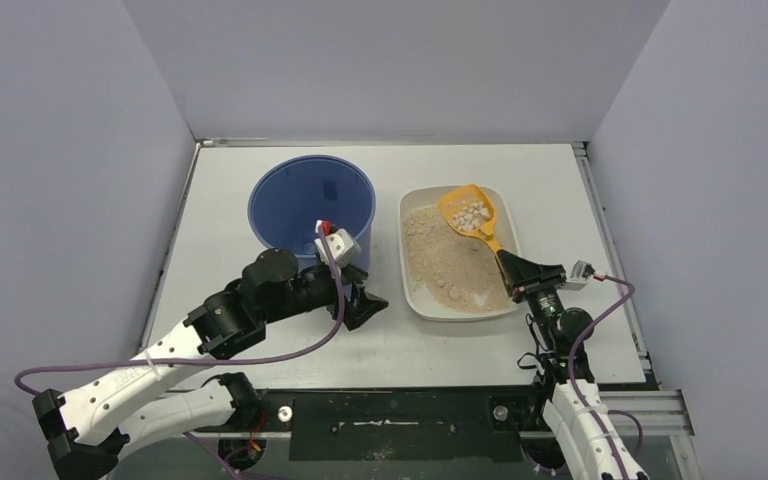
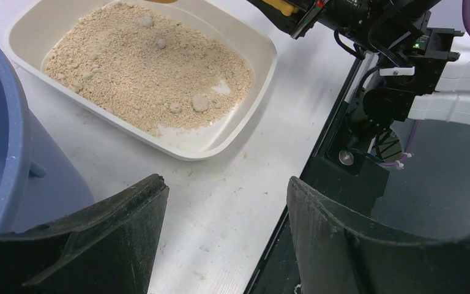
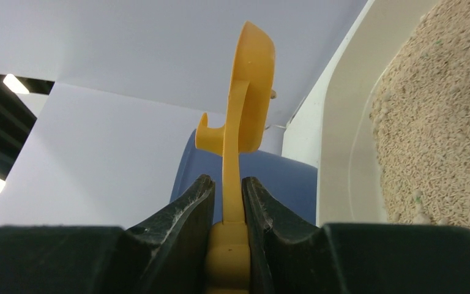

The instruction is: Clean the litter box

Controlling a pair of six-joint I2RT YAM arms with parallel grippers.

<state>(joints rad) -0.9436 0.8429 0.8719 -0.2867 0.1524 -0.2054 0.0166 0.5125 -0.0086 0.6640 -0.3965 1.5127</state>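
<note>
Litter box [image 1: 460,317], a shallow cream tray of tan granules, is seen on the white table [image 1: 560,200], right of centre and just beside a tall blue bucket [image 1: 270,225] on its left.

An orange slotted scoop [image 1: 460,225] is held by its handle in the right gripper [image 1: 513,265], whose jaws are clamped tight on it. In the right wrist view the scoop [image 3: 248,92] is seen edge-on, raised above the gripper [image 3: 227,190], with the tray wall [image 3: 343,135] to the right and the bucket [image 3: 269,177] behind. From above, pale clumps [image 1: 472,213] are seen lying in the scoop's bowl, which is placed over the far end of the tray.

The left gripper [image 1: 368,305] is parked high between bucket and tray, jaws wide apart and nothing held. In its wrist view [image 2: 226,190], more clumps [image 2: 200,102] are shown in the litter [image 2: 217,138], with the bucket wall [image 2: 0,141] at the left edge.

The step in hand is judged to be a scooping pass, with a load gathered and not yet dumped. For the next move, the scoop would likely need to be kept level, carried left over the bucket's rim and tipped there, so that no clumps are spilled on the table.
</note>
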